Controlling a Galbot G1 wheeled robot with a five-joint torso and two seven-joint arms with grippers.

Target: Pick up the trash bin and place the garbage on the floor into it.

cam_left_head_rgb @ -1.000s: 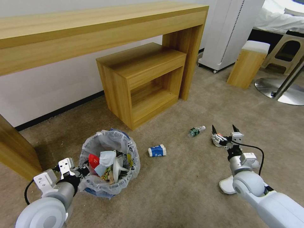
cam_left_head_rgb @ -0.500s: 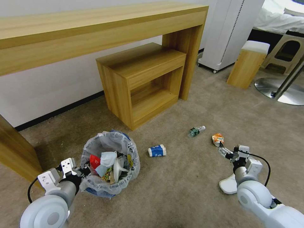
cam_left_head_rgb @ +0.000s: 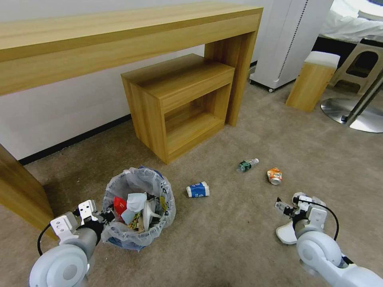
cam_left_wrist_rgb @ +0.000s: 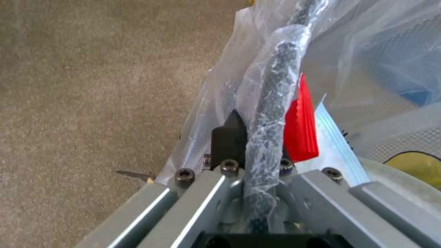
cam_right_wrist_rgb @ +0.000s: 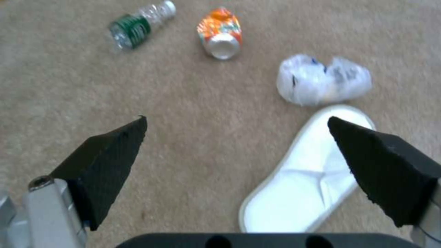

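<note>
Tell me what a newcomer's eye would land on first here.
First the trash bin, stuffed with litter, its rim clamped by the left tool beside the wooden desk. Then the carpet scatter: blue-white cup, bottle, orange can, with the right tool open above a white slipper.

Two robot arms with glossy white rounded joint housings and grey metal wrist brackets. Black cables loop beside each wrist. The left gripper (cam_left_wrist_rgb: 250,137) shows dark hex screws; the right gripper (cam_right_wrist_rgb: 239,151) has black wedge-shaped fingertips (cam_right_wrist_rgb: 110,148).
</note>
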